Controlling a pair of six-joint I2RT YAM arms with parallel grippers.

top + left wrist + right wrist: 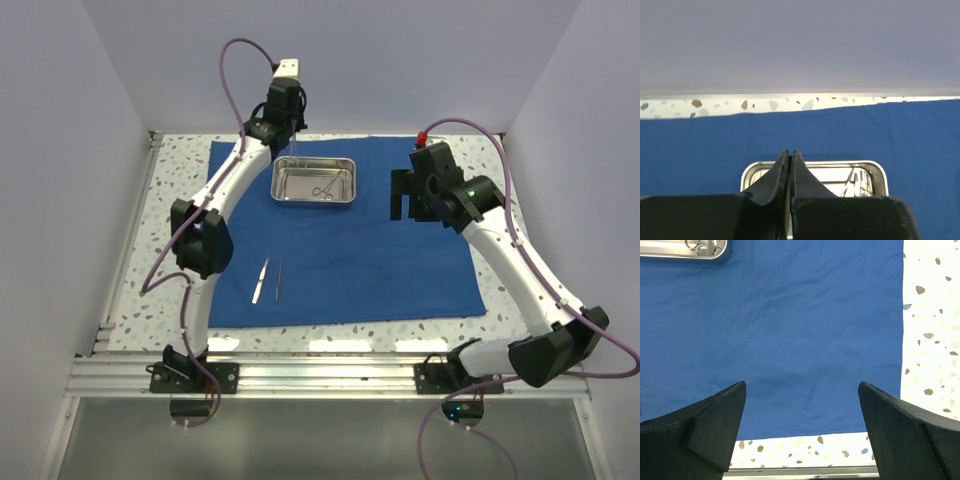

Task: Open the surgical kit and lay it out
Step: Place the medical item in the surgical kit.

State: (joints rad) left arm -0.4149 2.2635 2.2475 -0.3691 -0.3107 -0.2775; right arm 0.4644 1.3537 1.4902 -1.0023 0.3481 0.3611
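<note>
Kit spread open, both arms poised over it.

From the top we see the royal-blue cloth wrap (350, 250) lying flat, with speckled white table (460, 325) bare along its edges. The small shiny steel tray (314, 181) near the far edge holds a ring-handled silver clamp (323, 190). Two slim silver tweezers (270, 279) lie near the left arm. At the left wrist, the left gripper (790, 152) is pressed closed over the tray; whether it pinches anything, we cannot tell. At the right wrist, the right gripper (802, 405) gapes wide and empty above clear cloth.

Left gripper (790, 154) is reaching far forward, its 2 fingers pressing together. Right gripper (801, 386) is hovering with fingers spread wide.
</note>
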